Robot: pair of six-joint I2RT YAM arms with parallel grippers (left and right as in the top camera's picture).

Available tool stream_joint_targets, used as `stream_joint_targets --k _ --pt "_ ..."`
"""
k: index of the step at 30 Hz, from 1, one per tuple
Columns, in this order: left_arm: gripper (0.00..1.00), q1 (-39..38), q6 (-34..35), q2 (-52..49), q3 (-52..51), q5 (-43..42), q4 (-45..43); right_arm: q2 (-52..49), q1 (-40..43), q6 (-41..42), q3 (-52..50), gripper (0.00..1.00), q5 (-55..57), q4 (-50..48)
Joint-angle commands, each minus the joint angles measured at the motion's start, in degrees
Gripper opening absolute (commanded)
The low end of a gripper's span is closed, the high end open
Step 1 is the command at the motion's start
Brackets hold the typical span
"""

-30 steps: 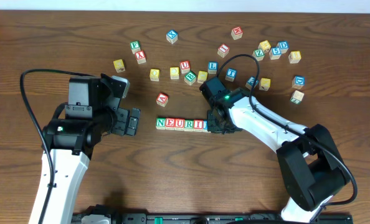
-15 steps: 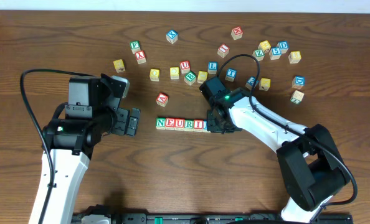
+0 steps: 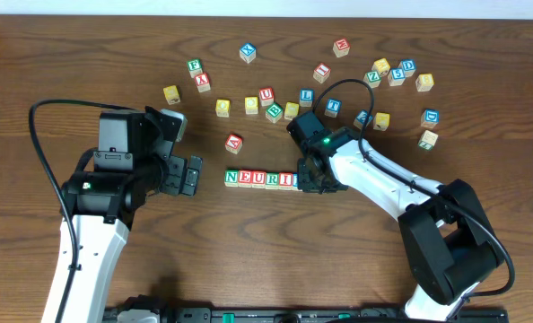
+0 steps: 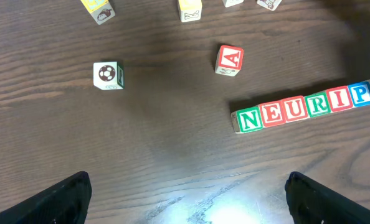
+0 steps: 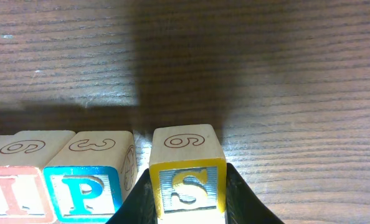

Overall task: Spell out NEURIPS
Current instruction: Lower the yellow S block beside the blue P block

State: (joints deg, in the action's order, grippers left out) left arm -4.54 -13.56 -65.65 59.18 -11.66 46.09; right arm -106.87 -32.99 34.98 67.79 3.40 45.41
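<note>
- On the row of cubes [image 4: 303, 109], mid-worktop: N, E, U, R, I, P, read left to right in the left wrist view.
- On the yellow-framed cube [image 5: 188, 180], just beside the P: S on the top face. A side face carries a 6 or 9, orientation undetermined.
- On the P cube [image 5: 88, 180]: 3 on a side face.
- On the lone cube [image 4: 229, 60], near the row: red A.
</note>
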Motion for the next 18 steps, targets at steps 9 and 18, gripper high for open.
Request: stream_joint_targets --k 9,18 --pt "0.98 0.24 -0.33 0.07 1.44 0.55 -0.04 0.52 -0.55 1.84 -0.90 0.13 -0.68 0.39" --pt "0.98 0.24 -0.33 0.07 1.42 0.55 -0.04 0.52 -0.55 1.90 -0.90 0.19 -0.31 0.44"
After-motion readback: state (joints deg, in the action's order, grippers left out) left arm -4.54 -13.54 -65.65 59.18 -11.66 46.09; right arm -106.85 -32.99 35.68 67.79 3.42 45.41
